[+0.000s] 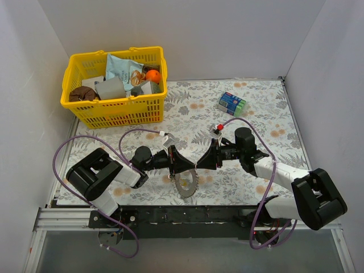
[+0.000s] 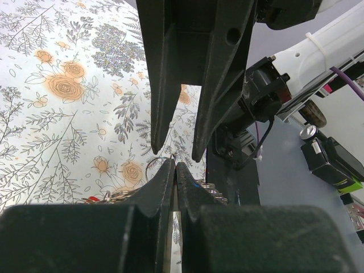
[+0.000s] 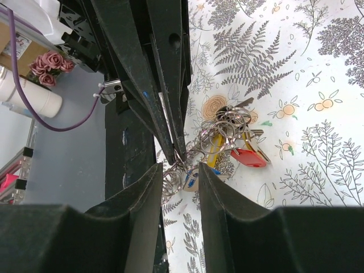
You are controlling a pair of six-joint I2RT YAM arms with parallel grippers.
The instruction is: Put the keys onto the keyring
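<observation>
Meeting over the middle of the flower-patterned surface (image 1: 256, 108), the two arms point their tips at each other in the top view, the left gripper (image 1: 177, 165) coming from the left and the right gripper (image 1: 203, 162) from the right. The keyring (image 1: 186, 183), a round hoop with a ridged edge, sits just below and between the two tips, near the front edge of the surface. The left jaws are pressed fully together, and the right wrist view shows their tips pinching the thin wire of the keyring where it joins the tangle of rings. The right jaws stand apart, one on each side of the ridged hoop, with a gap showing and no grip on it that can be made out. The keys (image 3: 233, 142) hang in a bunch above the surface just beyond the right jaws, tangled in small silvery rings; a red head (image 3: 248, 157) and a yellow head (image 3: 214, 152) show clearly. A yellow basket (image 1: 114, 54) of odds and ends stands at the back left, and a blue-green packet (image 1: 232, 103) lies at the back right
</observation>
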